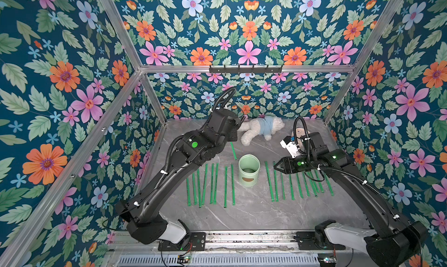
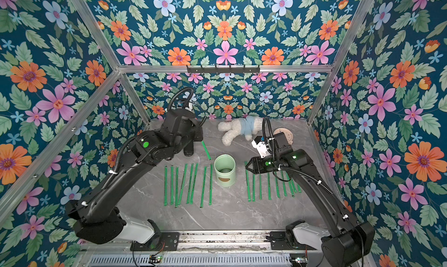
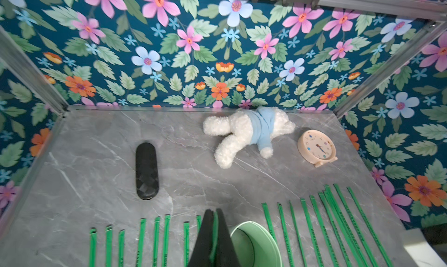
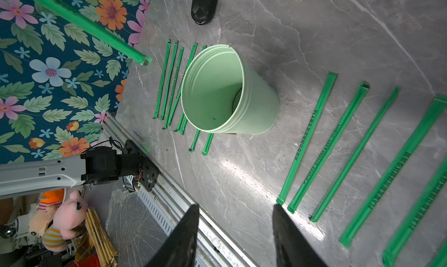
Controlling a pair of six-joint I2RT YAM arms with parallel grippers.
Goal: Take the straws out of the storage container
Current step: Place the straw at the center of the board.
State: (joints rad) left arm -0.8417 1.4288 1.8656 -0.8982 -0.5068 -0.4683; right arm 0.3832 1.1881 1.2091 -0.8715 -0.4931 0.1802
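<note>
Nearby, beyond straws (image 4: 306,139): plush bear (image 3: 249,133), clock (image 3: 316,147), black case (image 3: 146,170).

arms (image 1: 154,188) blk | bases (image 1: 173,229) wht | ribbed cables (image 1: 346,173) | grn LEDs (image 1: 194,144) | R claw (image 4: 235,206) pointed

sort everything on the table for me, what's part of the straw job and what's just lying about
Part of the job: straws, storage container (empty).
Just lying about: white plush toy, beige clock, black oblong case.

Left hand (image 3: 214,213) is raised and pinched on one straw (image 1: 233,152), right hand (image 4: 235,206) hovers half-spread.
</note>
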